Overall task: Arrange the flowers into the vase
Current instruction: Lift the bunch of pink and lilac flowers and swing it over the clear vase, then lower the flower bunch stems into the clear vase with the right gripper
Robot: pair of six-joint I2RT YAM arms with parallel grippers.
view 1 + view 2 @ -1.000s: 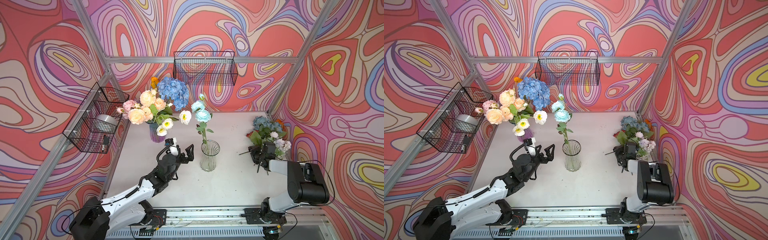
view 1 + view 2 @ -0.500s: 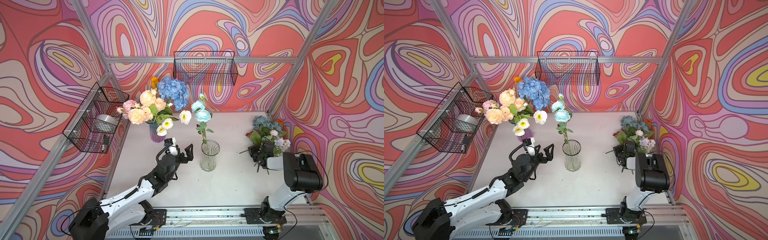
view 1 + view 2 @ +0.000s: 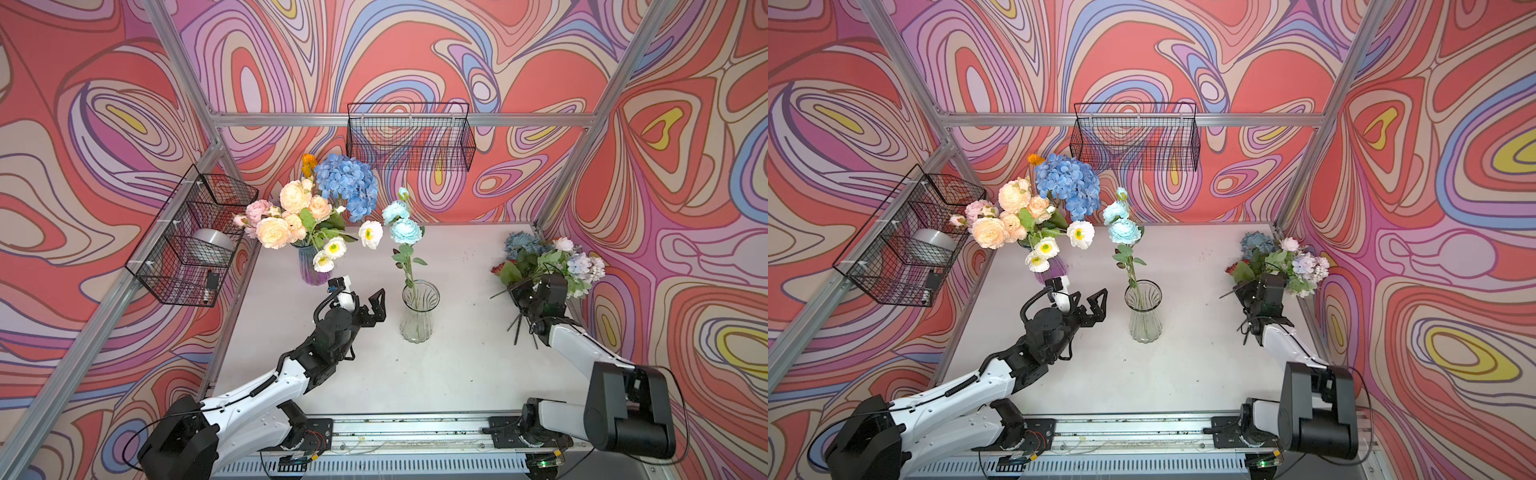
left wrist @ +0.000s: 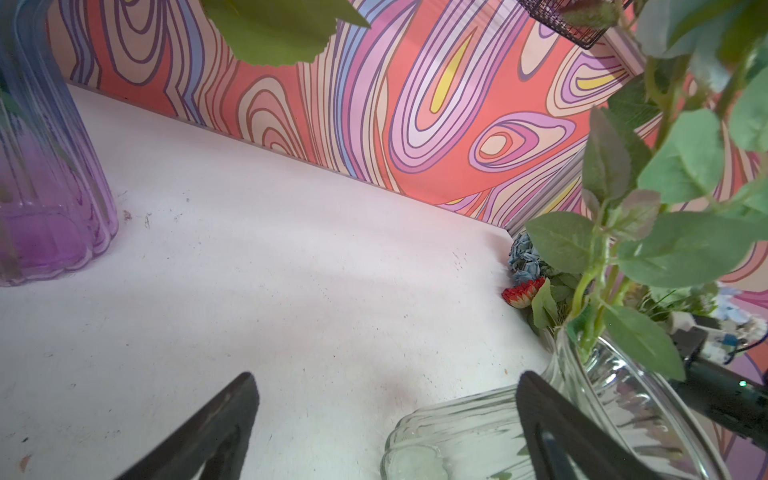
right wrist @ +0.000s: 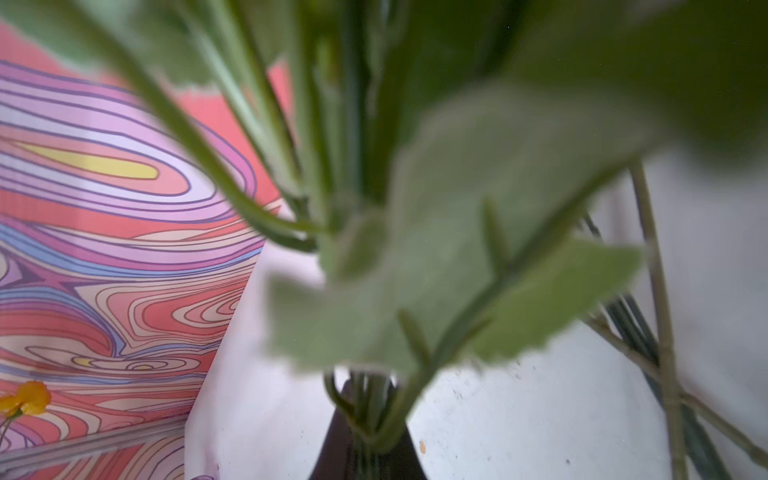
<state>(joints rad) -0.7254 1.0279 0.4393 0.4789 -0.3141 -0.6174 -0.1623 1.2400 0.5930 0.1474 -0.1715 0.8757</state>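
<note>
Right wrist view: the right jaws are pinched almost shut around a thin sheaf of green stems, and blurred leaves fill most of the picture beyond them. A second ago these jaws were still apart at the same heap. They have since closed, and the right arm's elbow has sunk back toward the rail.

In both top views the loose flowers lie heaped in the far right corner of the worktop. Their blooms point toward the wall and the stem ends trail past the right jaws toward the arm. Those jaws sit on the near side of the heap, in among the stems.

The left jaws are spread wide and hold nothing. They hover just beside the clear vase, unchanged from before. Teal roses stand in that vase. Farther back on the left, a purple vase holds a full bouquet.
</note>
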